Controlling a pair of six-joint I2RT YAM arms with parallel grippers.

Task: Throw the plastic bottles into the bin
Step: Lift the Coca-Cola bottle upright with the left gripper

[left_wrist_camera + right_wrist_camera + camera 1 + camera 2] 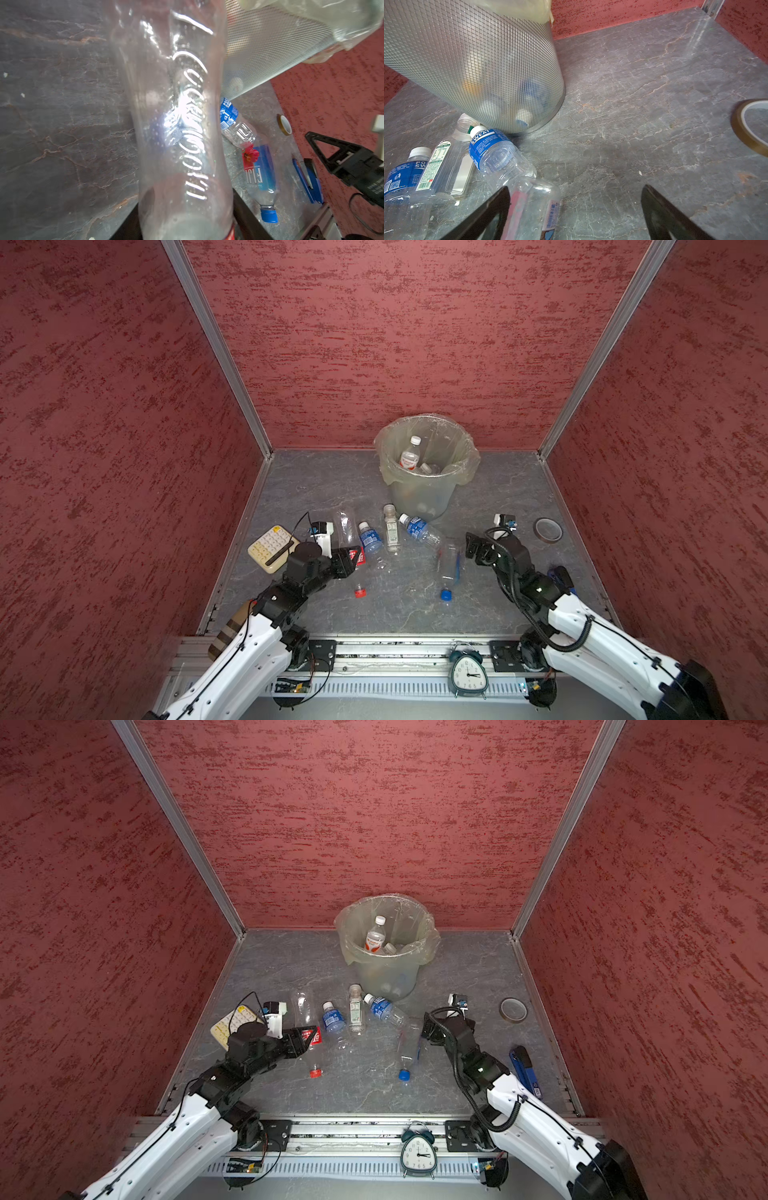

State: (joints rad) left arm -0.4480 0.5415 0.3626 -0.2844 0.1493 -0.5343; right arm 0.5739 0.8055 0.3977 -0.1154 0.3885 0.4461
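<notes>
The bin [451, 489] stands at the back with a red-label bottle [410, 454] and others inside. My left gripper [350, 561] [187, 220] is half open around a clear red-label bottle [358, 556] [178, 124], its red cap [360, 592] pointing toward the front. Beside it lie a blue-label bottle [370, 540], a white-label bottle [391, 531] and another blue-label bottle [419, 528]. My right gripper [473, 549] [575, 209] is open low over the table. The base of a blue-capped bottle [450, 566] [533, 207] sits just inside one of its fingers [496, 209].
A cream calculator [272, 547] lies left of the left gripper. A tape roll [547, 529] lies at the right, and a blue tool [525, 1071] nearer the front. An alarm clock [468, 672] stands on the front rail. Red walls enclose the grey table [332, 481].
</notes>
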